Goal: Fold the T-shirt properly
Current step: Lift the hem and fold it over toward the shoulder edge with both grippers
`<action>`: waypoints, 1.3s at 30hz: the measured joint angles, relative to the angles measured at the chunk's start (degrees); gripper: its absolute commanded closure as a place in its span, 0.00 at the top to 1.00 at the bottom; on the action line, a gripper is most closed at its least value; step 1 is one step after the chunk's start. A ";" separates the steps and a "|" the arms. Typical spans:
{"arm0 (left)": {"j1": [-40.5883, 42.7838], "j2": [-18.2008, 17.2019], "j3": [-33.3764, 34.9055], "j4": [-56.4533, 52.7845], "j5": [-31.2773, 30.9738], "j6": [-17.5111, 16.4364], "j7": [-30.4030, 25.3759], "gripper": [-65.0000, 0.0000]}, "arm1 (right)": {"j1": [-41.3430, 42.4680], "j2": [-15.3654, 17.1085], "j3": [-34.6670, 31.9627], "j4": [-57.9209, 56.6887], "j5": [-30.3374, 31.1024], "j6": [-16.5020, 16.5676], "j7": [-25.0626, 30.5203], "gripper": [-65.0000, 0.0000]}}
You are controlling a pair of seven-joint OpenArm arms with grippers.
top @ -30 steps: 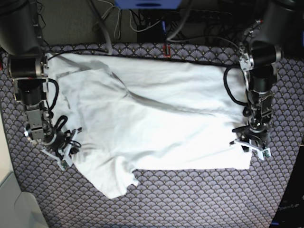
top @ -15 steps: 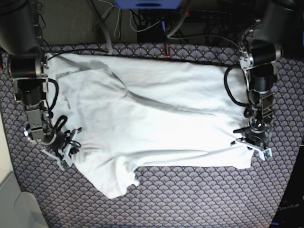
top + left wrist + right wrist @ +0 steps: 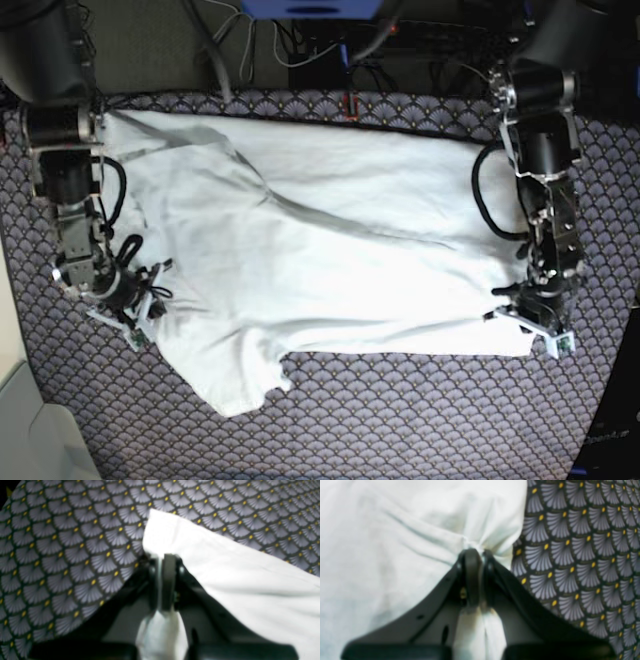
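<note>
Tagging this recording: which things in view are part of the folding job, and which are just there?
Part of the job:
- white T-shirt
- left gripper
- right gripper

Just there:
- scallop-patterned tablecloth
- cables behind the table

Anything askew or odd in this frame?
Nothing is spilled or visibly damaged. The T-shirt looks askew: one part juts beyond its near edge beside the right pincer, and a slanting crease crosses its middle. Both look like ordinary mid-fold unevenness.
</note>
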State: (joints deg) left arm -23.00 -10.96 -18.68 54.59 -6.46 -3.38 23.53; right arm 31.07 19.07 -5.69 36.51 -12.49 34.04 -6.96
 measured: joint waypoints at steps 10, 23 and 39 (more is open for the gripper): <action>3.48 0.11 -0.28 3.02 -0.04 -0.04 -0.13 0.01 | -11.21 -0.33 1.64 27.43 -0.85 0.66 -11.15 0.00; 8.87 0.17 -0.33 18.71 -0.22 -0.24 8.20 0.01 | -20.24 -0.09 7.58 41.27 -1.11 0.83 -11.91 0.00; 13.86 0.31 -5.20 22.21 -0.15 -0.70 8.61 0.01 | -38.53 -0.07 14.05 62.20 -0.55 1.55 -11.67 0.00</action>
State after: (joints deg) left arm -9.15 -10.66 -23.88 76.79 -6.61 -4.08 32.14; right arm -7.46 19.00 8.36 98.72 -13.04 35.59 -18.63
